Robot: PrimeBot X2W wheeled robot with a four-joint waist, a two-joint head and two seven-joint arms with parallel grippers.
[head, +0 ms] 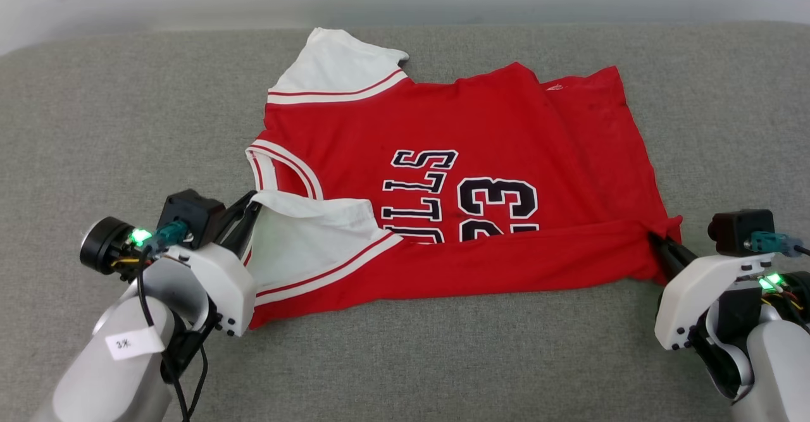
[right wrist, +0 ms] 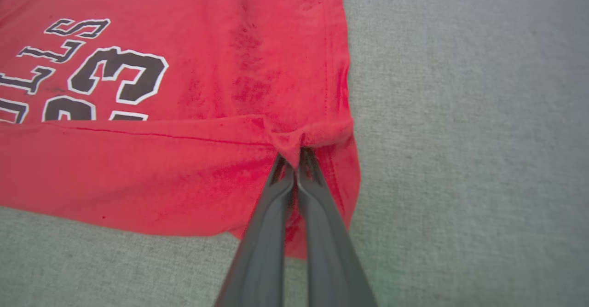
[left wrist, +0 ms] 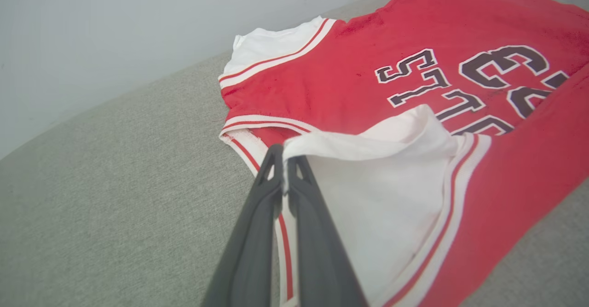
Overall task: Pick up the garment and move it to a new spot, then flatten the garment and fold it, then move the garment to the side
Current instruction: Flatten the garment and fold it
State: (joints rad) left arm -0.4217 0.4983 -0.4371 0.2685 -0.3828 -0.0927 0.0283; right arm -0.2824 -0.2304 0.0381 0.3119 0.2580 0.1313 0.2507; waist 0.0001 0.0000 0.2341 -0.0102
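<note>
Left gripper [left wrist: 285, 156]: jaws clenched on white sleeve hem. Right gripper [right wrist: 297, 153]: jaws clenched on red hem corner. Garment [head: 443, 124] flat on grey fabric surface [head: 95, 124], front up, long axis left-right, collar left, hem right; near edge folded over lettering.

Pale grey forearms [head: 114, 371] meet white wrist shells [head: 218, 276] dotted with dark screws. Black camera blocks [head: 190, 214], green lights [head: 140, 236], thin black cables [head: 144, 298]; a handwritten white tag [head: 133, 344] on the left. Long dark tapering jaws.
</note>
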